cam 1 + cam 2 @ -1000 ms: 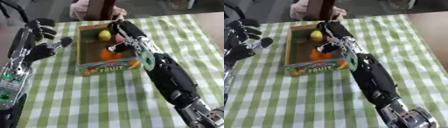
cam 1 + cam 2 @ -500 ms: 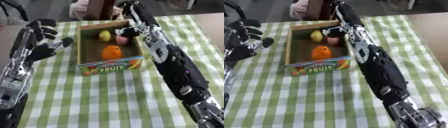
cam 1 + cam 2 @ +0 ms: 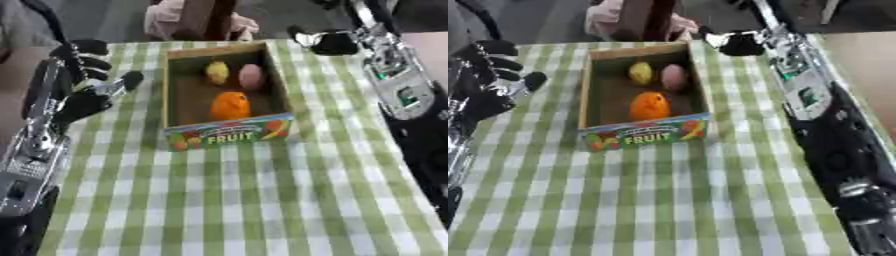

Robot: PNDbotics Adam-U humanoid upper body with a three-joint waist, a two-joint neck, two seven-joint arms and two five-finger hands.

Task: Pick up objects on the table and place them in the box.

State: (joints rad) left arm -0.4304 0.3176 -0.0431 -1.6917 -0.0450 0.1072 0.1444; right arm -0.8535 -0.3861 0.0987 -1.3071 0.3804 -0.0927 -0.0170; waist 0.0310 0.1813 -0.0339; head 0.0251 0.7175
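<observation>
A cardboard box [image 3: 229, 136] with a "FRUIT" label on its front stands open on the green-checked cloth. Inside lie a yellow fruit [image 3: 217, 71], a pink fruit [image 3: 251, 76] and an orange [image 3: 230, 105]. My right hand [image 3: 328, 42] hovers just beyond the box's far right corner, fingers relaxed and empty. My left hand [image 3: 83, 95] is raised to the left of the box, open, fingers roughly level, holding nothing.
The checked tablecloth [image 3: 245, 200] stretches bare in front of the box. A person's pink sleeve [image 3: 166, 17] and a brown upright object [image 3: 206, 17] show at the far edge. My right forearm [image 3: 402, 95] runs along the table's right side.
My right hand has risen out of the box and pulled back to the far right corner. The pink fruit now lies in the box beside the yellow one. The left hand has barely moved.
</observation>
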